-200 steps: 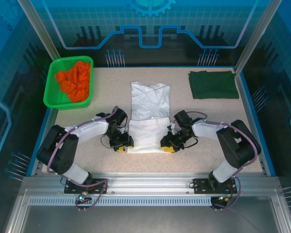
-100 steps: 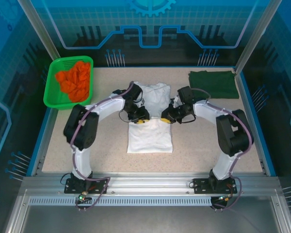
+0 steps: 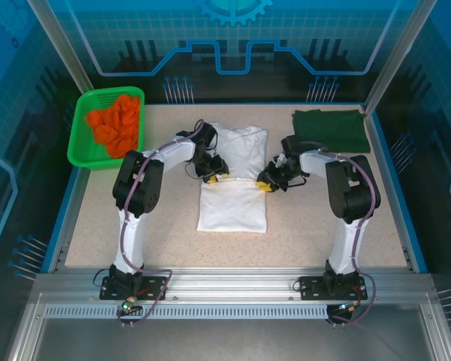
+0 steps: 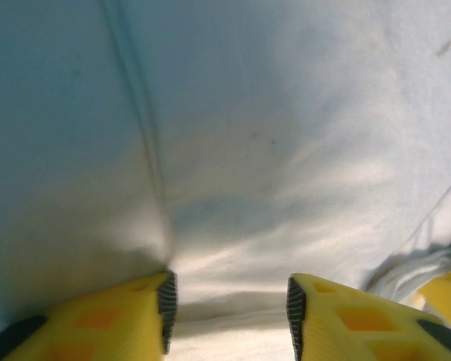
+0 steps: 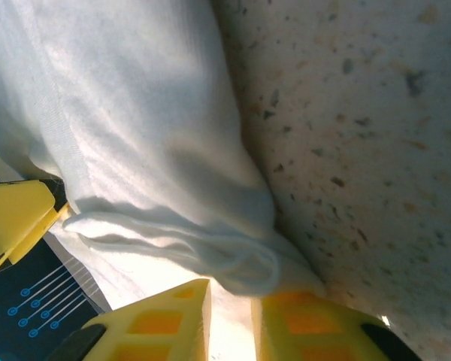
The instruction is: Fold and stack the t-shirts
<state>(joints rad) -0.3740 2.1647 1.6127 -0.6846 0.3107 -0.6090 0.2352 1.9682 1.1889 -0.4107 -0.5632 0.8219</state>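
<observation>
Looking down from the top camera, the white t-shirt point(image 3: 233, 197) lies in the middle of the speckled table point(image 3: 301, 233), its lower part doubled over so that a crosswise edge runs across it about halfway up, with collar and sleeves toward the far side. The left gripper point(image 3: 213, 172) sits at the left end of that edge and the right gripper point(image 3: 266, 181) at the right end, both down on the cloth and facing each other across the shirt. The dark green t-shirt point(image 3: 331, 130) lies folded flat in the far right corner, well apart from the white one. A green basket point(image 3: 105, 160) holding orange pieces point(image 3: 116, 120) stands in the far left corner. From the left wrist camera, the left gripper's yellow fingers point(image 4: 98, 323) stand clearly apart, clamped on nothing; white cloth spreads ahead of them and a folded edge runs across the gap between them. From the right wrist camera, the right gripper's yellow fingers point(image 5: 150, 320) stand close together with a narrow gap; a bunched hem of the white shirt lies right at their tips and cloth shows in the gap, but whether they pinch it I cannot tell. Bare table lies just to the right of the shirt's edge.
</observation>
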